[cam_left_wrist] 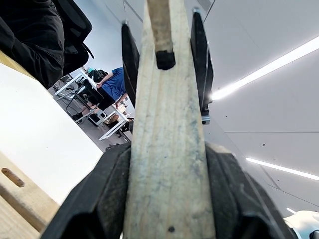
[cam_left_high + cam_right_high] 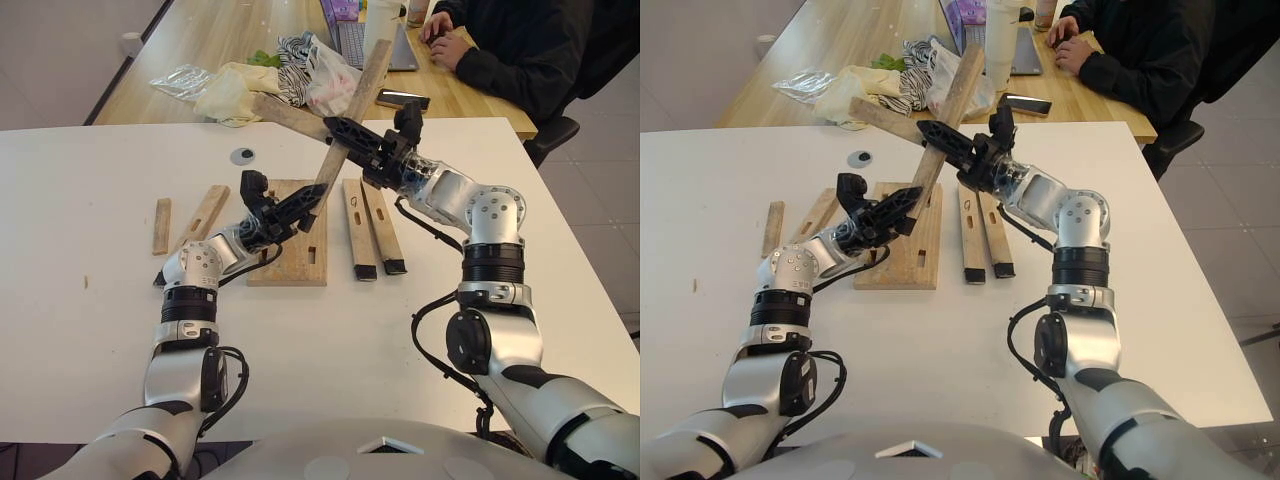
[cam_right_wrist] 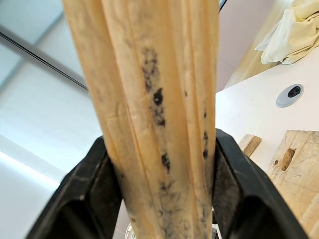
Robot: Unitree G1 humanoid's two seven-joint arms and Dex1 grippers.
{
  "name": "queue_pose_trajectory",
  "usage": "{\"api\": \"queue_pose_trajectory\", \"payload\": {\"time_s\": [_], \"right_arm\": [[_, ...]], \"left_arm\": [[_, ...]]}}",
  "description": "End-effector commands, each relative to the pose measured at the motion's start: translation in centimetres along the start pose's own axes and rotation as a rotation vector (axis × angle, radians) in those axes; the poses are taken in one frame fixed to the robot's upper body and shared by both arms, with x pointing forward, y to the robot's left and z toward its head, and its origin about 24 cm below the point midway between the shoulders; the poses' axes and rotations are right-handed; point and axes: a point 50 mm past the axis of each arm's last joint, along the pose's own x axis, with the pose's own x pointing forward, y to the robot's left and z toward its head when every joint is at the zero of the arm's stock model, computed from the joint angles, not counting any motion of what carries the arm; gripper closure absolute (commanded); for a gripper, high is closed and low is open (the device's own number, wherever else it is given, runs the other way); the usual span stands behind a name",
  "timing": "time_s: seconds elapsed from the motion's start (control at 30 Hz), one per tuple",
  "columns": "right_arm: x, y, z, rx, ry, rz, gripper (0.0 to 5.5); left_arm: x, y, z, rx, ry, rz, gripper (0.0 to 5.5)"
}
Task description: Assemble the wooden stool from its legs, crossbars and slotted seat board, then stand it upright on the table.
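My left gripper (image 2: 298, 206) is shut on the lower end of a long wooden leg (image 2: 358, 100) that slants up and away over the slotted seat board (image 2: 290, 250). My right gripper (image 2: 342, 142) is shut on a crossbar, which points toward the far left. The leg and the crossbar cross just above the board's far edge. The left wrist view has the held leg (image 1: 169, 149) between black fingers (image 1: 130, 64). In the right wrist view the crossbar is clamped. Two more legs (image 2: 368, 226) with black tips lie right of the board. One crossbar and one slotted leg lie to its left.
A grey round grommet (image 2: 242, 156) is set in the white table (image 2: 90, 330) beyond the board. A wooden desk (image 2: 200, 40) behind holds bags, cloth, a phone (image 2: 403, 98) and a laptop, with a seated person at the far right.
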Motion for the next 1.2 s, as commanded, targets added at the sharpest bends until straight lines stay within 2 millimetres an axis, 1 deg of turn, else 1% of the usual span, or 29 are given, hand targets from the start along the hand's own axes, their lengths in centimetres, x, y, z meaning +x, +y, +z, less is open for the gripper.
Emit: {"api": "queue_pose_trajectory", "payload": {"time_s": [0.03, 0.07, 0.1, 0.13, 0.2, 0.27, 0.3, 0.33, 0.37, 0.4, 0.43, 0.47, 0.53, 0.63, 0.73, 0.83, 0.97, 1.1, 1.2], "right_arm": [[0.4, 0.7, 0.4, -0.023, -0.012, 0.023, 3.38], [0.4, 0.7, 0.5, -0.024, -0.016, 0.026, 3.38], [0.4, 0.7, 0.4, -0.027, -0.02, 0.024, 3.38], [0.4, 0.6, 0.3, -0.03, -0.024, 0.022, 3.39], [0.3, 0.4, 0.2, -0.056, -0.029, 0.015, 3.41], [0.4, 0.2, -0.4, -0.148, -0.005, 0.012, 3.41], [0.3, -0.2, -0.6, -0.189, -0.015, 0.02, 3.42], [0.2, -0.6, -0.9, -0.225, -0.023, 0.024, 3.42], [0.0, -0.9, -1.0, -0.247, -0.033, 0.025, 3.43], [-0.3, -1.9, -1.5, -0.336, -0.03, 0.001, 3.43], [-0.5, -2.6, -2.0, -0.395, -0.027, -0.01, 3.44], [-0.8, -3.1, -2.6, -0.441, -0.033, -0.004, 3.44], [-1.1, -3.8, -3.4, -0.471, -0.051, 0.019, 3.44], [-1.1, -4.4, -4.4, -0.51, -0.047, 0.026, 3.44], [-1.1, -4.7, -4.9, -0.523, -0.049, 0.029, 3.44], [-0.8, -4.3, -5.3, -0.543, -0.05, 0.06, 3.44], [-0.4, -4.1, -6.1, -0.573, -0.008, 0.078, 3.44], [-0.9, -5.0, -6.7, -0.596, 0.023, 0.041, 3.44], [-1.6, -6.0, -7.5, -0.629, 0.076, -0.001, 3.45]], "left_arm": [[-0.4, -0.3, 0.2, 0.026, 0.014, -0.002, 3.51], [-0.6, -0.4, 0.2, 0.027, 0.017, -0.006, 3.51], [-1.0, -0.5, 0.2, 0.039, 0.021, 0.008, 3.14], [-1.8, -0.4, 0.4, 0.05, 0.018, 0.033, 3.06], [-3.4, -0.4, 0.9, 0.083, -0.005, 0.094, 2.71], [-5.4, -1.1, 1.6, 0.115, -0.029, 0.138, 2.41], [-6.7, -1.5, 2.0, 0.14, -0.033, 0.176, 2.32], [-7.7, -1.8, 2.2, 0.159, -0.033, 0.209, 2.11], [-8.2, -2.0, 2.4, 0.169, -0.028, 0.227, 1.98], [-8.6, -2.2, 2.4, 0.203, -0.004, 0.249, 1.79], [-8.7, -2.2, 2.4, 0.229, 0.015, 0.26, 1.63], [-8.7, -2.0, 2.6, 0.269, 0.015, 0.29, 1.6], [-8.8, -1.7, 3.0, 0.323, -0.004, 0.339, 1.6], [-8.5, -1.6, 3.5, 0.359, -0.017, 0.345, 1.6], [-8.4, -1.7, 4.1, 0.375, -0.043, 0.348, 1.6], [-8.7, -1.6, 4.2, 0.371, -0.036, 0.362, 1.6], [-8.7, -1.2, 4.3, 0.375, -0.04, 0.392, 1.6], [-8.8, -1.0, 4.3, 0.378, -0.043, 0.407, 1.6], [-9.0, -0.7, 4.2, 0.373, -0.045, 0.426, 1.6]]}}
